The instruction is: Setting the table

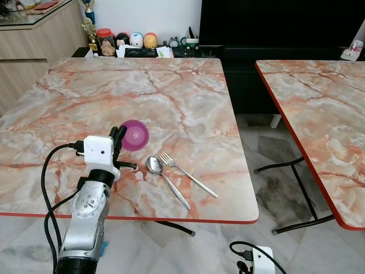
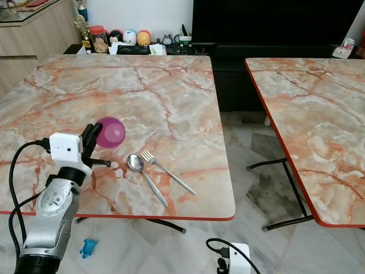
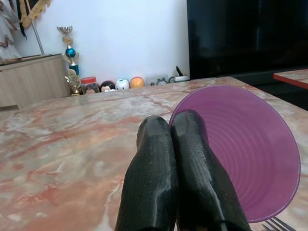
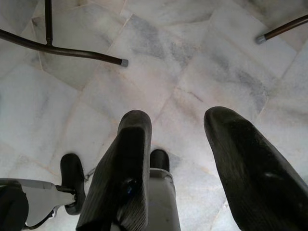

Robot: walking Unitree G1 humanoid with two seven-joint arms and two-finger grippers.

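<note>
A purple bowl is tipped on its side above the near left part of the marble table. My left gripper is shut on the bowl's rim; in the left wrist view its two fingers press together at the edge of the bowl, whose inside faces the camera. Just right of the bowl, a spoon and a fork lie side by side on the table. Below the table's front edge, my right gripper hangs open over the floor.
A second marble table stands to the right across a gap of tiled floor. A low shelf with jars and figurines and a dark screen line the back wall. A small blue toy lies on the floor.
</note>
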